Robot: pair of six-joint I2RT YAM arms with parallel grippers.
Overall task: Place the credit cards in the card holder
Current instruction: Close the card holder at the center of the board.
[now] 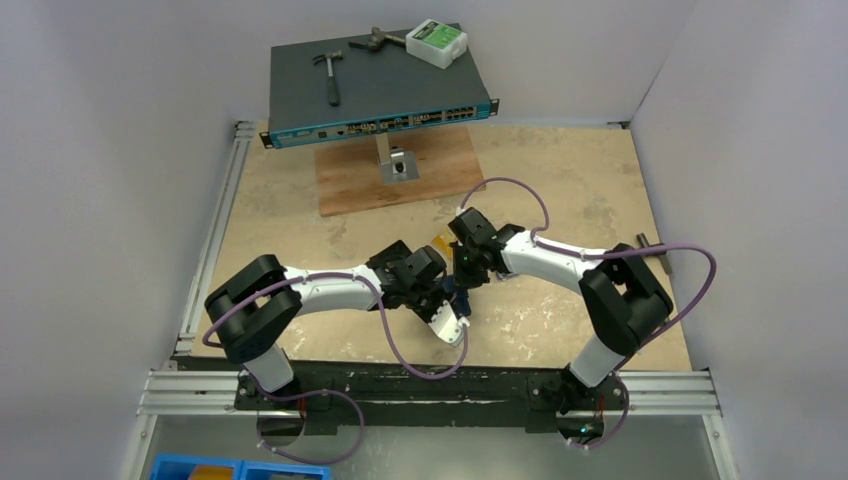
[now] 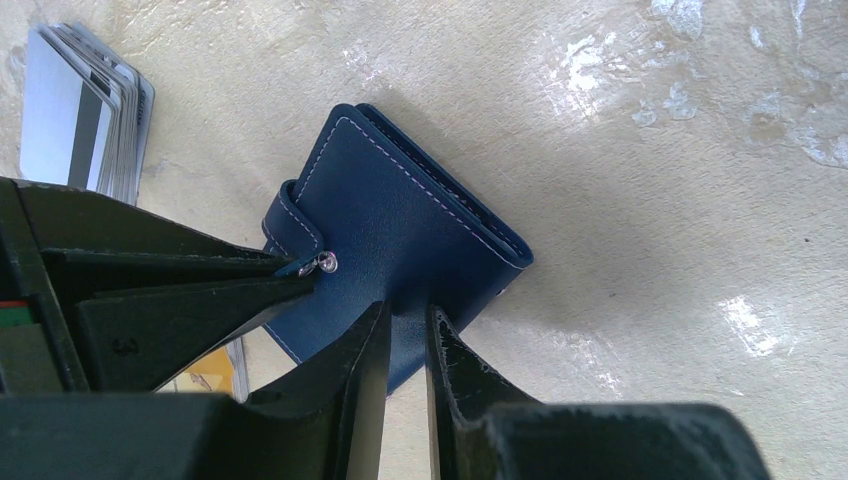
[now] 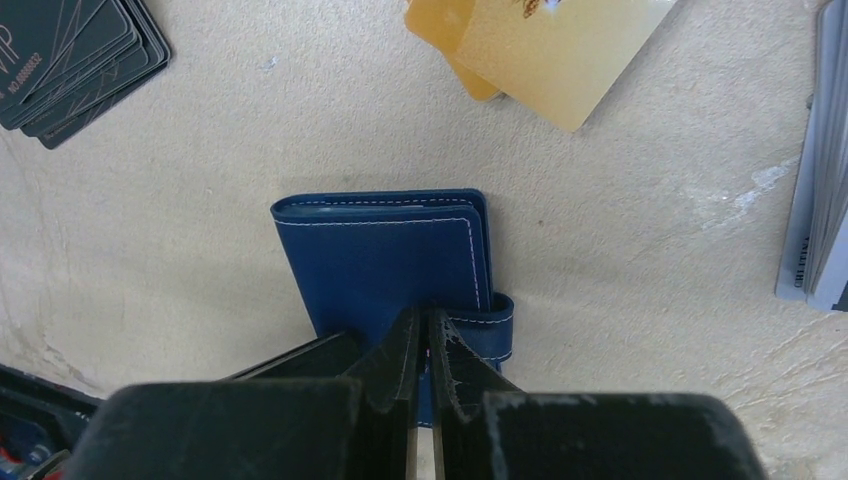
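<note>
Top view high and behind, looking down, wrist views close, facing down, both sharing the card holder

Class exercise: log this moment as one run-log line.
left hand: part open over card holder | right hand: shut at its snap tab | card holder: folded | credit cards: stacks lying outside

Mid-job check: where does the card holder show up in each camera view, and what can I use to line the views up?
Top external: card holder a dark blue sliver just below the picture's centre, mostly covered.
Left wrist: card holder at centre, lying at a slant.
Right wrist: card holder at centre, snap tab at lower right.
Shared landmark: gold cards, top of right wrist, lower left of left wrist, just above the holder in top external.
</note>
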